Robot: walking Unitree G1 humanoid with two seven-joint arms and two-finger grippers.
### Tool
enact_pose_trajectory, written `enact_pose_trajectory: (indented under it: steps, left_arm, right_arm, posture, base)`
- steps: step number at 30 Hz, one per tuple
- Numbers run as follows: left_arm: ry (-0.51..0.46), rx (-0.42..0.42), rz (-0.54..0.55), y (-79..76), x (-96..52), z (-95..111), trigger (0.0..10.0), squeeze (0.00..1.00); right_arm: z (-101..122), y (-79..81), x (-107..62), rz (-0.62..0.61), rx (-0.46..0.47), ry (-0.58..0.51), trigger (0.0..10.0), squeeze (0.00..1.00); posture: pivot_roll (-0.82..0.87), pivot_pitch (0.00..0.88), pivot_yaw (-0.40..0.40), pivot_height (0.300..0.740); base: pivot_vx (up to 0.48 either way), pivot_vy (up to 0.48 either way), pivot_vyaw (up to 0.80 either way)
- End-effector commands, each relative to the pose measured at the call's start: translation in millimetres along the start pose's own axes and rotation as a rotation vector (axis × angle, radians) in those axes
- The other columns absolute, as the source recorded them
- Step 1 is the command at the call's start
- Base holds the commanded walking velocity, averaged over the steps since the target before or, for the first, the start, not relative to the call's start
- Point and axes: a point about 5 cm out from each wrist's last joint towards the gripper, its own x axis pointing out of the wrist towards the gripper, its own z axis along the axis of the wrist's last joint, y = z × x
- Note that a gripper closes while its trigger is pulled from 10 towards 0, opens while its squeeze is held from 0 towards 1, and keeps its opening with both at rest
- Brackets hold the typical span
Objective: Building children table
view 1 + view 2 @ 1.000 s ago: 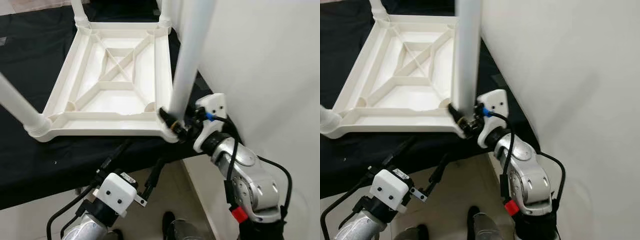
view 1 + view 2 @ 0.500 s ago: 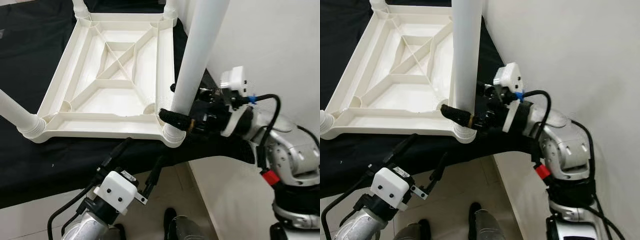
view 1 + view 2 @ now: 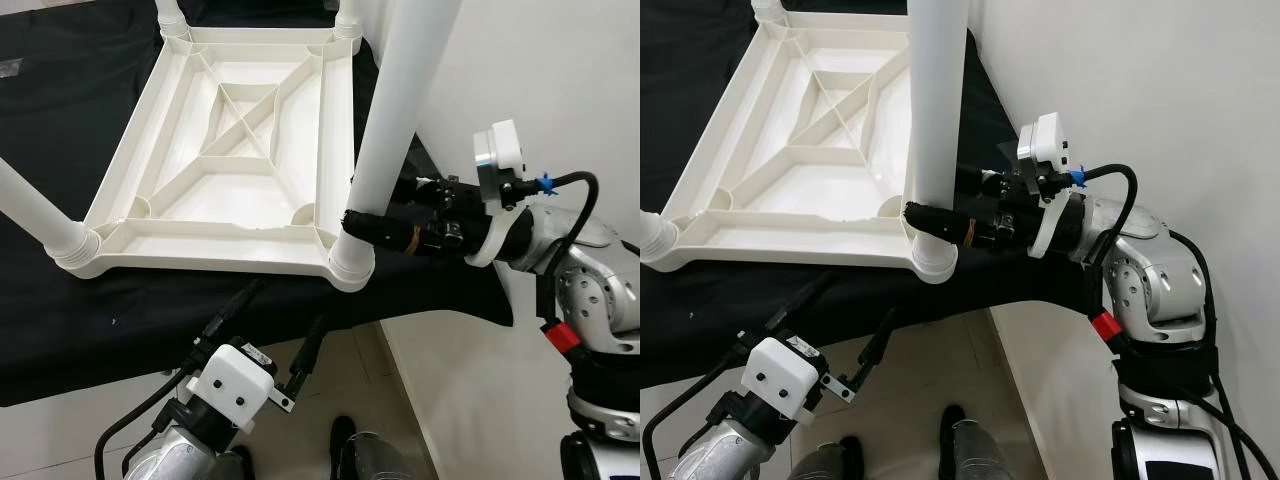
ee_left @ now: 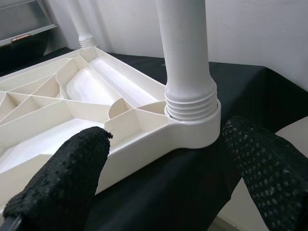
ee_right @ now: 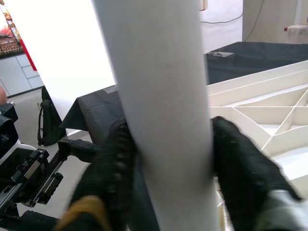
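A white plastic table top [image 3: 200, 262] lies upside down on a black cloth. Its near-right leg [image 3: 395, 110] stands in the corner socket [image 3: 350, 265]. My right gripper [image 3: 372, 205] is shut on that leg just above the socket, one black finger on each side; the right wrist view has the same leg [image 5: 159, 96] pressed between the fingers [image 5: 113, 163]. My left gripper [image 3: 270, 325] hangs open below the table's front edge. In the left wrist view the socket [image 4: 192, 125] sits ahead between the open fingers [image 4: 62, 178], apart from them.
A second leg [image 3: 35, 215] stands in the near-left corner, and two more [image 3: 168, 15] rise from the far corners. A white wall [image 3: 540, 80] runs close along the right. The cloth [image 3: 60, 100] drapes over the front edge, with pale floor [image 3: 60, 440] below.
My right arm has swung up and out to the right, turning from under the corner to level beside it while keeping hold of the leg. The left arm has stayed put.
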Motion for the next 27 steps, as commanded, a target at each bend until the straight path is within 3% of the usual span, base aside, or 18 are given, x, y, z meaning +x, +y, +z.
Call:
enact_pose_trajectory:
  steps: [1, 7, 10, 11, 12, 13, 15, 16, 17, 18, 22, 27]
  left_arm:
    - [0.016, -0.003, -0.01, -2.5, -2.2, 0, 10.0, 0.0]
    - [0.02, -0.001, -0.012, -2.2, -3.3, -1, 10.0, 0.0]
    - [0.02, -0.001, -0.014, -2.0, -3.6, -1, 10.0, 0.0]
    - [0.019, 0.0, -0.013, -1.6, -3.0, -1, 10.0, 0.0]
    - [0.019, 0.0, -0.013, -1.3, -2.4, -2, 10.0, 0.0]
    - [0.019, 0.0, -0.013, -1.3, -2.4, -2, 10.0, 0.0]
    - [0.01, -0.005, -0.012, -2.9, 1.5, -1, 10.0, 0.0]
    - [0.01, -0.005, -0.012, -2.9, 1.5, -1, 10.0, 0.0]
    - [0.006, -0.008, -0.011, -3.9, 3.0, 0, 10.0, 0.0]
    - [0.004, -0.009, -0.015, -5.0, 3.7, 0, 10.0, 0.0]
    - [0.001, -0.003, -0.016, -3.2, 4.2, -1, 10.0, 0.0]
    - [0.001, 0.0, -0.009, -2.6, 5.1, -2, 10.0, 0.0]
  right_arm:
    - [-2, 7.0, 4.7, 0.065, 0.002, -0.018, 0.0, 0.0]
    - [-9, 7.0, 2.9, 0.017, 0.002, 0.016, 0.0, 0.0]
    - [-24, 6.7, 8.9, -0.124, 0.019, 0.045, 0.0, 0.0]
    - [-54, -8.8, 7.5, -0.635, -0.043, 0.233, 0.0, 0.0]
    - [-69, -14.3, -0.7, -1.0, -0.147, 0.358, 0.0, 0.0]
    - [-69, -14.3, -0.7, -1.0, -0.147, 0.358, 0.0, 0.0]
    - [-90, 32.3, 26.0, -1.004, -0.056, 0.345, 0.0, 0.0]
    - [-90, 32.3, 26.0, -1.004, -0.056, 0.345, 0.0, 0.0]
    - [-94, 47.4, 36.5, -0.916, 0.023, 0.305, 0.0, 0.0]
    - [-93, 49.7, 43.4, -0.882, 0.066, 0.264, 0.0, 0.0]
    - [-74, 29.6, 51.3, -0.879, 0.009, 0.202, 0.0, 0.0]
    - [-70, 30.9, 56.7, -0.849, 0.025, 0.18, 0.3, 0.0]
  posture:
    - [0.03, 0.345, -0.033, 0.74]
    - [0.02, 0.344, -0.033, 0.74]
    - [0.02, 0.342, -0.043, 0.74]
    - [0.02, 0.342, -0.047, 0.74]
    - [0.02, 0.342, -0.047, 0.74]
    - [0.02, 0.342, -0.047, 0.74]
    - [0.02, 0.338, -0.033, 0.74]
    - [0.02, 0.338, -0.033, 0.74]
    - [0.03, 0.337, -0.032, 0.74]
    - [0.03, 0.339, -0.03, 0.74]
    - [0.03, 0.332, -0.035, 0.74]
    - [0.02, 0.332, -0.043, 0.74]
  base:
    - [0.0, 0.0, 0.0]
    - [0.0, 0.0, 0.0]
    - [0.0, 0.0, 0.0]
    - [0.0, 0.0, 0.0]
    - [0.0, 0.0, 0.0]
    - [0.0, 0.0, 0.0]
    - [0.0, 0.0, 0.0]
    - [0.0, 0.0, 0.0]
    - [0.0, 0.0, 0.0]
    - [0.0, 0.0, 0.0]
    - [0.0, 0.0, 0.0]
    - [0.0, 0.0, 0.0]
